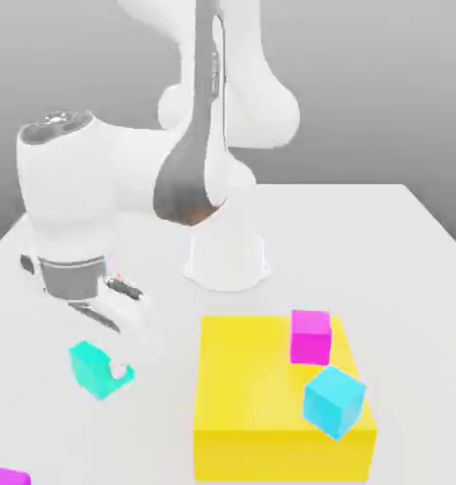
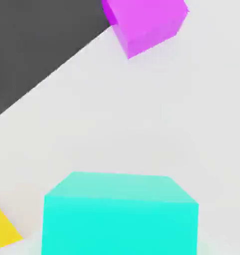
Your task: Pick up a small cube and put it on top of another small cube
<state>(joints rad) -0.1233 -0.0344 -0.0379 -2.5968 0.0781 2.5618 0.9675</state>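
Exterior view, clock-face as seen there: claw [image 1: 118, 358] is clamping on the turquoise cube [image 1: 101, 369], which is sitting tilted between 7 and 8 o'clock of center. Whether the cube is touching the desk [image 1: 416, 379] is hard to tell here. Yellow block [image 1: 269, 384] is lying at 3 o'clock from it. A magenta cube [image 1: 310, 337] is showing over the block, with the sky-blue cube [image 1: 334, 402] showing between 5 and 6 o'clock from that one. Second magenta cube [image 1: 6, 476] is lying toward 7–8 o'clock from the turquoise one.
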